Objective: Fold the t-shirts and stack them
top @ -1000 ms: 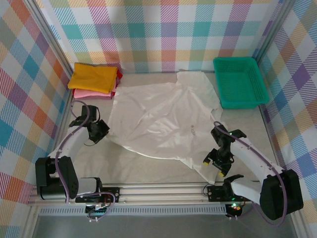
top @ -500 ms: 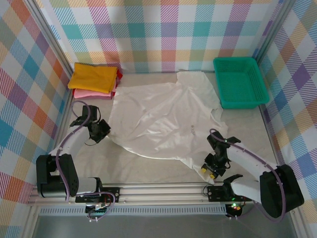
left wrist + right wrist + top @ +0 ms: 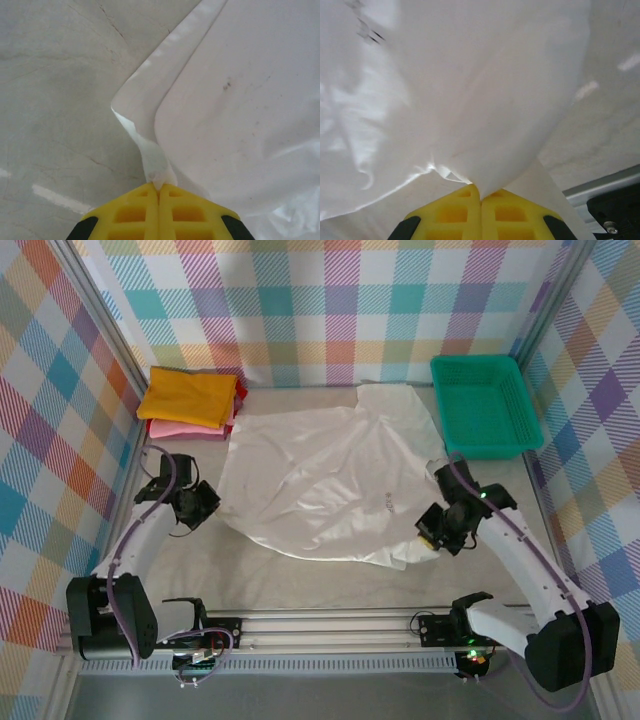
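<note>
Pinched tight in the left claw (image 3: pixel 159 187): a thin, twisted corner of the white shirt (image 3: pixel 320 475), pads closed on it. Same at the right claw (image 3: pixel 480 189), shut on a fold of hem, with cloth draped up and away from the tips. Between the two claws, spread over the surface (image 3: pixel 300 575) and badly rumpled, with one sleeve reaching ahead of the right claw toward the basket (image 3: pixel 485 405).

Likeliest to go wrong first: losing the left pinch, with only a narrow twist between those pads, easily stripped out by a sharp pull. Next, dragging unevenly, right claw raised and left claw low, and so setting new creases or a skewed fold. Possibly two layers doubled in the right grip; layer count hard to tell from the wrist view. Worth watching too: sweeping the far sleeve against the basket, or nudging the stack (image 3: pixel 190 400) of yellow, pink and red tees ahead of the left claw.

Bare surface behind both claws, toward the bases, and just outside the left one. Wall (image 3: pixel 80 440) close outside each claw. Little slack outside the right claw, with the basket ahead of it. Best room for folding: inward and forward, over the shirt itself.
</note>
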Robot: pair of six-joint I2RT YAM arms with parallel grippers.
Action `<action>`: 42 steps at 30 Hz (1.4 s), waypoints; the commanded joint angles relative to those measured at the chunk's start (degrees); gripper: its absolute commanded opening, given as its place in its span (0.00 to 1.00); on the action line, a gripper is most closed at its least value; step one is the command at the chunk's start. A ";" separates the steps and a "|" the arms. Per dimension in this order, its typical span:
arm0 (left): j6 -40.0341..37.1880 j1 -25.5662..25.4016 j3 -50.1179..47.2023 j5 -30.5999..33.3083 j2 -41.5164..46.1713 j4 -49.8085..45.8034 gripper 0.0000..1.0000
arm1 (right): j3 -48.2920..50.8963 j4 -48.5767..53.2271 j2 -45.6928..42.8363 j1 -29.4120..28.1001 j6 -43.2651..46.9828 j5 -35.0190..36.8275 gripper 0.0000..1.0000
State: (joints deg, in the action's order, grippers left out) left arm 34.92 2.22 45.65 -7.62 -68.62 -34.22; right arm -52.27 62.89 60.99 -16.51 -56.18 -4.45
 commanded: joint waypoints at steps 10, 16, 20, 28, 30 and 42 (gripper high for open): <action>0.67 1.17 0.54 3.69 13.45 -13.15 0.00 | -6.49 6.87 -2.55 7.22 8.89 0.51 0.00; 3.92 1.21 -4.46 3.01 19.27 -16.93 0.00 | -1.52 4.12 -5.19 10.88 10.77 -1.62 0.00; 5.25 1.21 -5.75 4.96 24.10 -18.99 0.00 | -0.34 2.09 -5.62 14.27 13.21 -3.79 0.00; 5.76 1.25 -7.94 6.08 19.41 -15.47 0.00 | -0.20 -1.66 -4.55 22.19 18.55 -6.81 0.00; 5.50 1.29 -8.63 6.76 17.98 -13.52 0.00 | 0.40 -3.76 -2.60 22.14 18.76 -8.72 0.00; 0.13 2.07 -0.49 7.30 4.59 -8.68 0.00 | -6.41 -9.99 7.49 22.05 21.55 -9.22 0.00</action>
State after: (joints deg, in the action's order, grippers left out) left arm 37.43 2.90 42.54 -1.26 -61.95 -44.82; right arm -57.19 55.77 67.11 5.30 -36.32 -12.78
